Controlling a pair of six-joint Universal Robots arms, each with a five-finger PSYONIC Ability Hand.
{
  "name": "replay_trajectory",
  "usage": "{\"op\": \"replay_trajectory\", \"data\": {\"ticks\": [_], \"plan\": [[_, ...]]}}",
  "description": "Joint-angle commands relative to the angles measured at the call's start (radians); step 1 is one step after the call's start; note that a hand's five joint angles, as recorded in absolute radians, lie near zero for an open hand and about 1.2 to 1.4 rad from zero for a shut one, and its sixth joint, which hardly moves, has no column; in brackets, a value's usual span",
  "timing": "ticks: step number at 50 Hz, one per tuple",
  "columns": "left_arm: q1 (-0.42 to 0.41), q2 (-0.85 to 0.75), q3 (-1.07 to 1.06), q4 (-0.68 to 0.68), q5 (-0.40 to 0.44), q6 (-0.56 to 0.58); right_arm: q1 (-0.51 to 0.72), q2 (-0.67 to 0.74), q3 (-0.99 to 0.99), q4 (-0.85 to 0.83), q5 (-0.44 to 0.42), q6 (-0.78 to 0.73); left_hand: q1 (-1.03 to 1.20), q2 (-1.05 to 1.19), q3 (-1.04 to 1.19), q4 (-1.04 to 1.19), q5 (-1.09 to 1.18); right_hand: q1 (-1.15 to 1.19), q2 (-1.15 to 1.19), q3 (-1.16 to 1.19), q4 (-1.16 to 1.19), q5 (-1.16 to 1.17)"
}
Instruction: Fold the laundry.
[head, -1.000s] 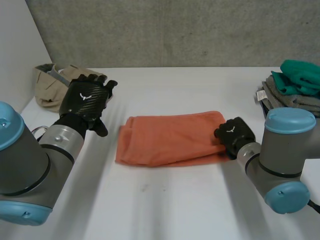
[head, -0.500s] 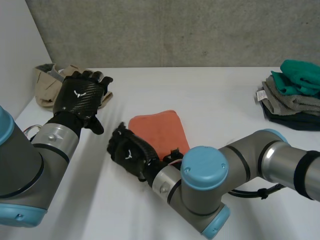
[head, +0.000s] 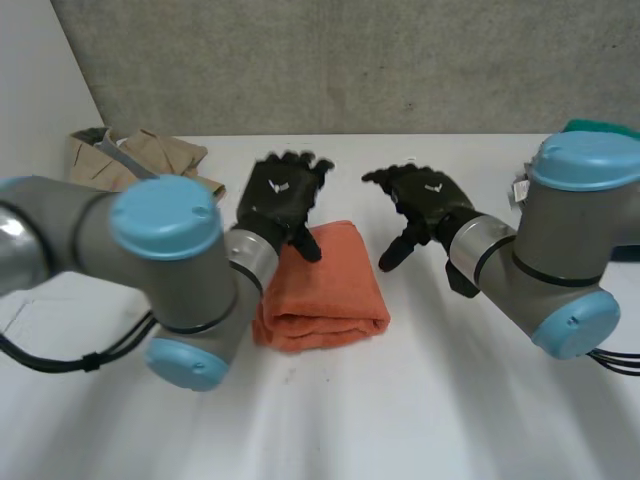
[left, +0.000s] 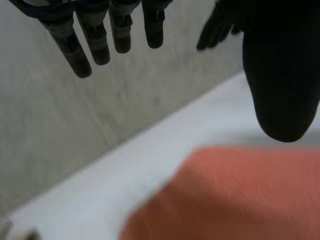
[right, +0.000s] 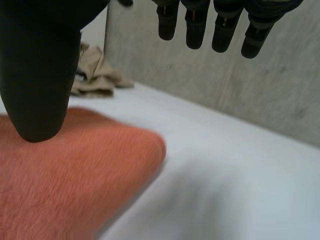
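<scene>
An orange cloth (head: 325, 285) lies folded into a small thick rectangle in the middle of the white table (head: 330, 420). My left hand (head: 281, 195) hovers over the cloth's far edge, fingers straight and spread, holding nothing. My right hand (head: 422, 202) is in the air just right of the cloth, also open and empty. In the left wrist view the orange cloth (left: 240, 195) lies below the thumb of my left hand (left: 95, 37). In the right wrist view the orange cloth (right: 65, 170) is under the thumb of my right hand (right: 200, 22), with its folded edge toward the fingers.
Crumpled beige clothes (head: 135, 160) lie at the table's far left, beige clothes (right: 95, 75) beyond the cloth in the right wrist view. A bit of teal garment (head: 600, 128) shows behind my right arm at the far right. A grey wall backs the table.
My right hand carried the cloth's right side over to the left, halving it, then let go and drew back to the right, open. My left hand moved in over the cloth's far edge.
</scene>
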Motion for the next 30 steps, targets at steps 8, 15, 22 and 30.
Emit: {"op": "replay_trajectory", "data": {"ticks": [8,15,22,30], "plan": [[-0.001,-0.121,0.004,-0.21,-0.205,0.029,0.066,0.27,-0.196,0.121,-0.08,-0.055,0.032,0.027,0.019,0.027,0.009,-0.048,-0.031,-0.028,-0.032,-0.047],[-0.001,-0.111,-0.025,-0.214,-0.204,0.181,0.08,0.289,-0.239,0.15,0.021,-0.195,0.029,0.024,0.016,0.024,0.006,-0.005,0.012,0.014,0.01,-0.005],[0.002,-0.04,-0.013,-0.189,-0.148,0.235,0.11,0.151,-0.171,0.139,0.084,-0.344,0.02,0.015,0.007,0.015,-0.002,-0.008,0.009,0.011,0.007,-0.008],[0.05,0.128,-0.006,-0.158,0.086,0.226,0.176,0.009,0.056,-0.066,0.121,-0.367,0.012,0.006,-0.002,0.007,-0.011,-0.011,0.006,0.008,0.004,-0.01]]}}
